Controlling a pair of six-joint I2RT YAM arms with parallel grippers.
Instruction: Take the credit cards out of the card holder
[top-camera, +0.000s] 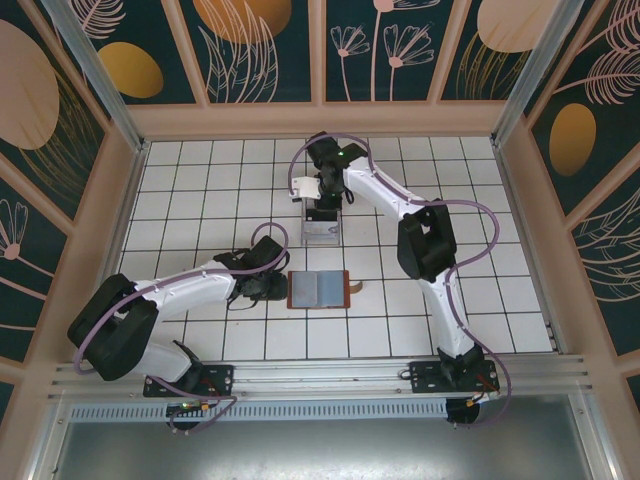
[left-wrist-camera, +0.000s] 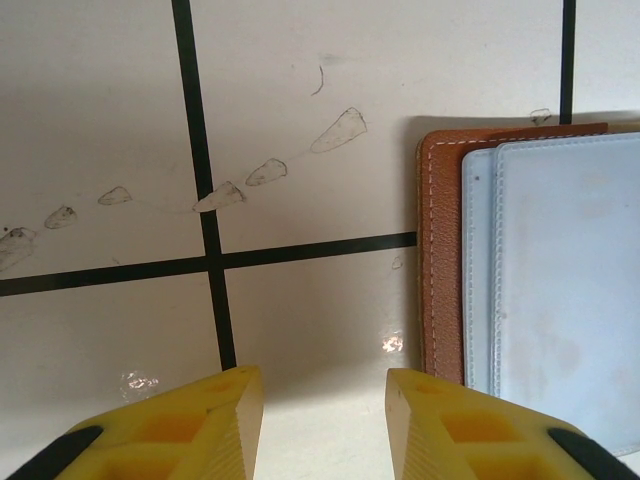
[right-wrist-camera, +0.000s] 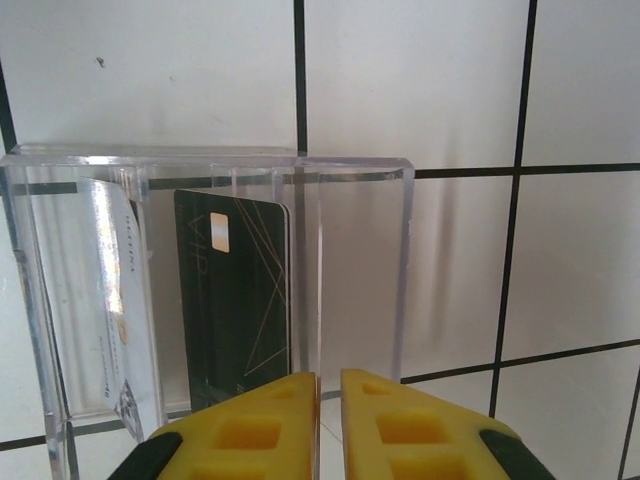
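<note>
The card holder (top-camera: 318, 289) lies open on the tiles, brown leather with a grey-blue inside (left-wrist-camera: 540, 280). My left gripper (left-wrist-camera: 325, 400) stands open just left of its left edge, nothing between the fingers. My right gripper (right-wrist-camera: 330, 385) hangs over the clear acrylic stand (right-wrist-camera: 350, 170). Its jaws are a narrow gap apart. A thin pale card (right-wrist-camera: 319, 300), seen edge-on, stands between them against the left finger and reaches down into the stand. A black credit card (right-wrist-camera: 235, 300) and a whitish card (right-wrist-camera: 125, 300) stand upright in the stand's left slots.
The acrylic stand (top-camera: 320, 232) sits one tile beyond the card holder. The holder's snap tab (top-camera: 354, 288) sticks out on its right. Faint smudges (left-wrist-camera: 230, 190) mark the tiles left of the holder. Wooden walls ring the tiled floor.
</note>
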